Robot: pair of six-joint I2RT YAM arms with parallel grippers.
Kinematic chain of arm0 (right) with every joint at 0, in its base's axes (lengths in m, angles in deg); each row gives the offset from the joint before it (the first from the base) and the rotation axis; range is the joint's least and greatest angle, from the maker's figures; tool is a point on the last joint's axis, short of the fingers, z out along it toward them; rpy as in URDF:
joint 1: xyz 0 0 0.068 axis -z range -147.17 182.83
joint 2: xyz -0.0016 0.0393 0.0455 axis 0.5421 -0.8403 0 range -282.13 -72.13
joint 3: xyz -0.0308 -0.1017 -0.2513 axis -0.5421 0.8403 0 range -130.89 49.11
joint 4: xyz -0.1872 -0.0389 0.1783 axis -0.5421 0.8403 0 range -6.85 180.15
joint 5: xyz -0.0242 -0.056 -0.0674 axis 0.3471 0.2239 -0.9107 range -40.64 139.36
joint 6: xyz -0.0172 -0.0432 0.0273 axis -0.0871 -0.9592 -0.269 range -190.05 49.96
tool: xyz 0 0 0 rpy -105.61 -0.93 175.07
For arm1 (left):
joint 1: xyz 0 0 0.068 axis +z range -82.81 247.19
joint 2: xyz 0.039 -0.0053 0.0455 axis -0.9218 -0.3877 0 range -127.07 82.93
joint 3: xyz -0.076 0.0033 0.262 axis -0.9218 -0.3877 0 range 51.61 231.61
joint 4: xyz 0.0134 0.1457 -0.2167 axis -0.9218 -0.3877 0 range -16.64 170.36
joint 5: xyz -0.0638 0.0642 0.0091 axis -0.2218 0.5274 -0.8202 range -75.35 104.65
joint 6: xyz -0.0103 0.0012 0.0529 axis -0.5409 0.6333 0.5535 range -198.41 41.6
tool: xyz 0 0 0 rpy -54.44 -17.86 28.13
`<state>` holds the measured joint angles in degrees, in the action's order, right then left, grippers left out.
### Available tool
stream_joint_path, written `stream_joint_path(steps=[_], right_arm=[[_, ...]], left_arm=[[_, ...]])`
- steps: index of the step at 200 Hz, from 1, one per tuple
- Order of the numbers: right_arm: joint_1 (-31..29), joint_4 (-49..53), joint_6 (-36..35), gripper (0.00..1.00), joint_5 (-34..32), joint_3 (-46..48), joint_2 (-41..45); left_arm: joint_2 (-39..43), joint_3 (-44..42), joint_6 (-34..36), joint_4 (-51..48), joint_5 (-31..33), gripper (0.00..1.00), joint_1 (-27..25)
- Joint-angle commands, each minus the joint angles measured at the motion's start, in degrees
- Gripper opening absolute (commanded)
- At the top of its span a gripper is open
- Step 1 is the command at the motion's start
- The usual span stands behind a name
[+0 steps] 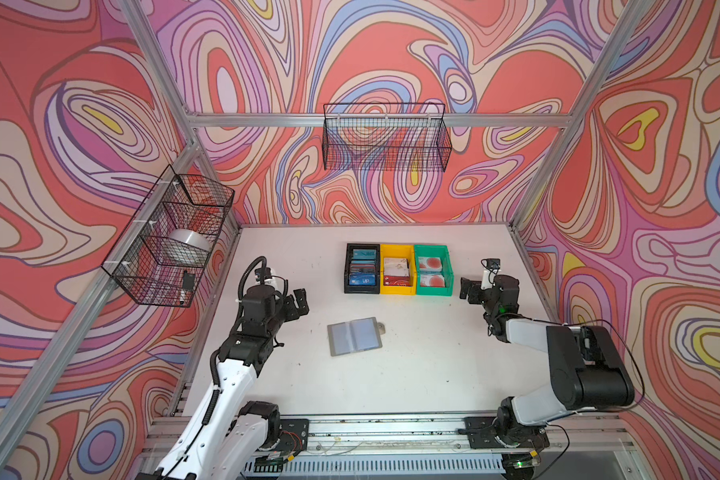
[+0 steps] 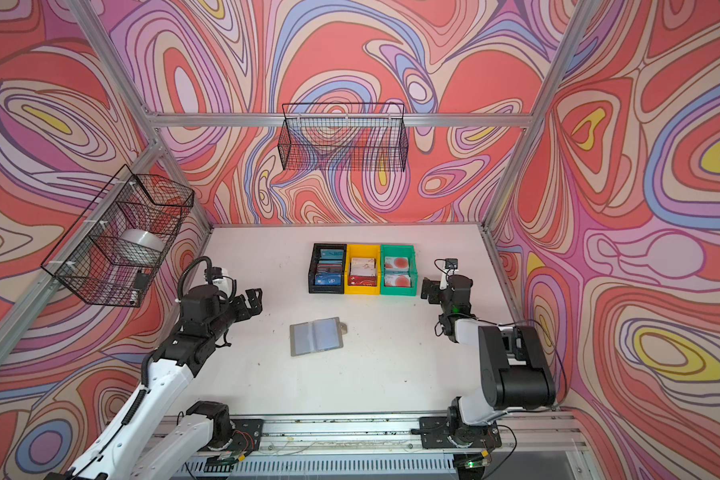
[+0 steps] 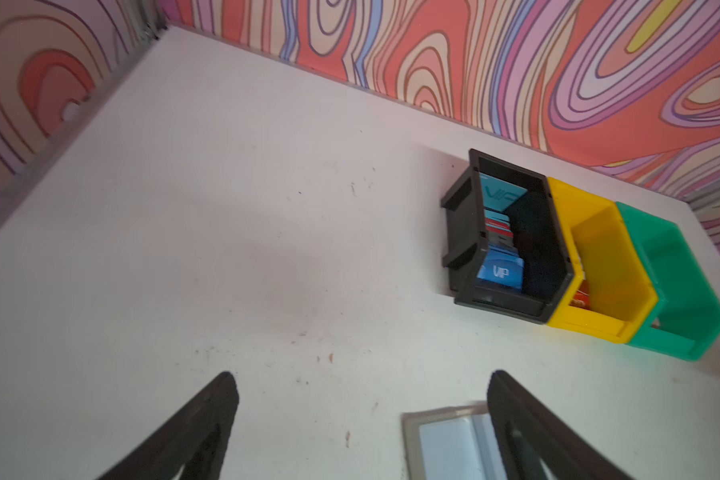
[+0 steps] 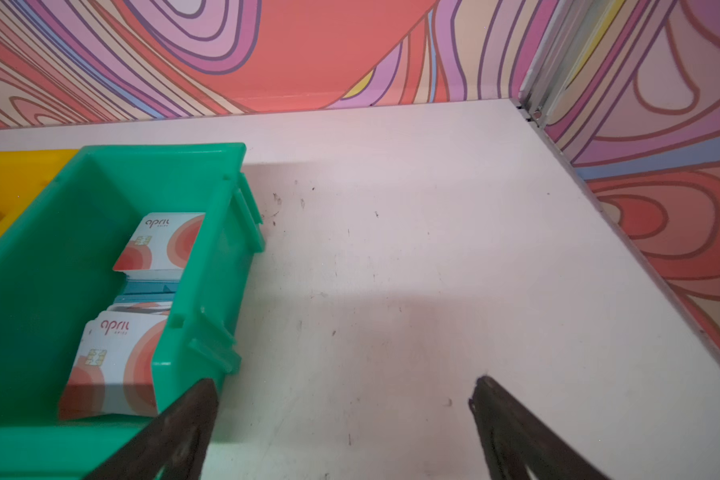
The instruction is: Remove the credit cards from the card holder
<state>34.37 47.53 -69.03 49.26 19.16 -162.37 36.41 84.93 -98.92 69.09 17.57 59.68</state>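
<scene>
- Since the holder point(image 1: 354, 336) lies opened flat on the table point(image 1: 412, 374), between the two arms and nearer to them than the bins, its clear sleeves face up; they look empty (no card colour shows through).
- The cards point(image 1: 363, 281) sit sorted by look: blue ones in the black bin point(image 1: 348, 270), red-and-white ones in the yellow bin point(image 1: 398, 248), pale blotched ones in the green bin point(image 1: 431, 248). That suggests the emptying is done or nearly so.
- The left gripper point(image 1: 298, 303) hangs near the holder's left edge without touching it, jaws spread wide with nothing between them; its wrist view catches a corner of the holder just beside one finger.
- The right gripper point(image 1: 468, 289) hovers just beside the green bin, jaws likewise spread and empty (probably because the pale cards go there).
- Neither arm pins the holder, so it rests by its own weight; a card tucked behind an inner page cannot be ruled out.
</scene>
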Motion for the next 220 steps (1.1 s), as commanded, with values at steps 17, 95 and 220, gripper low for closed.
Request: stream_joint_path(steps=[17,95,220], right_arm=[[0.3,-16.4,0.6,0.98,2.6,2.1,-6.8],[0.3,-18.9,0.2,0.98,3.2,3.1,-7.8],[0.4,-18.9,0.3,0.98,3.0,3.1,-7.8]], left_arm=[[5.5,-12.4,7.8,18.6,12.6,1.0,0.3],[-5.1,-21.3,12.9,39.0,14.8,1.0,0.3],[-30.3,-19.3,19.1,65.6,1.4,1.0,6.2]])
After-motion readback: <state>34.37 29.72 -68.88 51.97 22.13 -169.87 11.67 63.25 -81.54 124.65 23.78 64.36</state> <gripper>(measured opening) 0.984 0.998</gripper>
